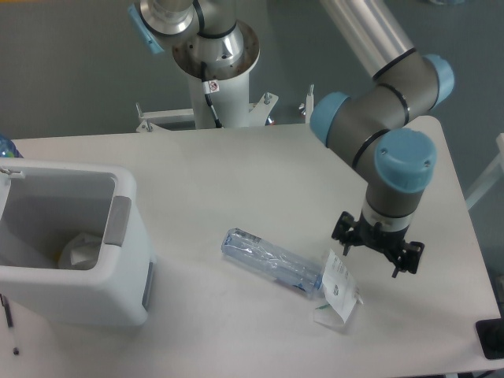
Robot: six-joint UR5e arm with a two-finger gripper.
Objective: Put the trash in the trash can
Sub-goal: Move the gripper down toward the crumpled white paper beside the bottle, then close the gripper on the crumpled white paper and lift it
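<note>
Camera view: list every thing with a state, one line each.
Bottle: crushed, lying on its side on the table, not gripped.
Packet: flat on the table at the bottle's cap end, not gripped.
Bin: upright, open-topped, something pale already inside.
Gripper: open, empty, hanging just right of the packet.

Arm [378, 102]: silver tubes, grey joints, light-blue caps. Black gripper [376, 250]. White pedestal base [216, 71], black cable.
</note>
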